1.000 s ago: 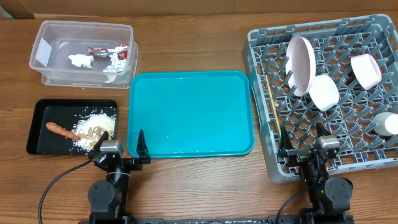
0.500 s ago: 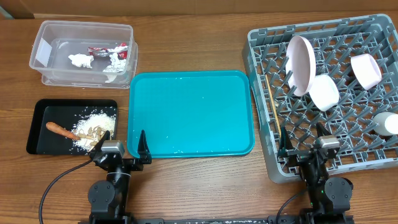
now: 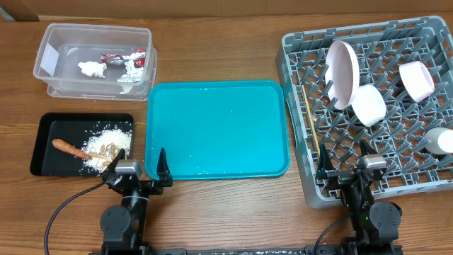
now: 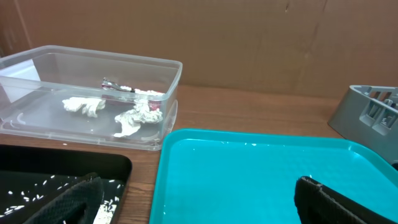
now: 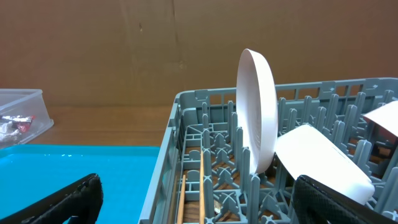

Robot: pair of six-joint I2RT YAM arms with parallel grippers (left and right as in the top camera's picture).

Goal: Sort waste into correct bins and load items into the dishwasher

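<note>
The clear tub (image 3: 49,79) at back left holds the red-and-silver wrapper (image 3: 122,56) and white tissues (image 3: 90,69); it also shows in the left wrist view (image 4: 168,81). The black tray (image 3: 42,138) holds rice scraps (image 3: 106,145) and the carrot (image 3: 67,148). The grey rack (image 3: 297,142) at right holds the plate (image 3: 341,73), bowls (image 3: 369,105), the cup (image 3: 439,140) and chopsticks (image 3: 309,117). My left gripper (image 3: 138,170) is open and empty at the teal tray's front left corner. My right gripper (image 3: 344,164) is open and empty over the rack's front edge.
The teal serving tray (image 3: 216,127) lies in the middle, bare but for small wet specks. A brown cardboard wall stands behind the table. The rack's front wall (image 5: 163,162) is right under my right gripper.
</note>
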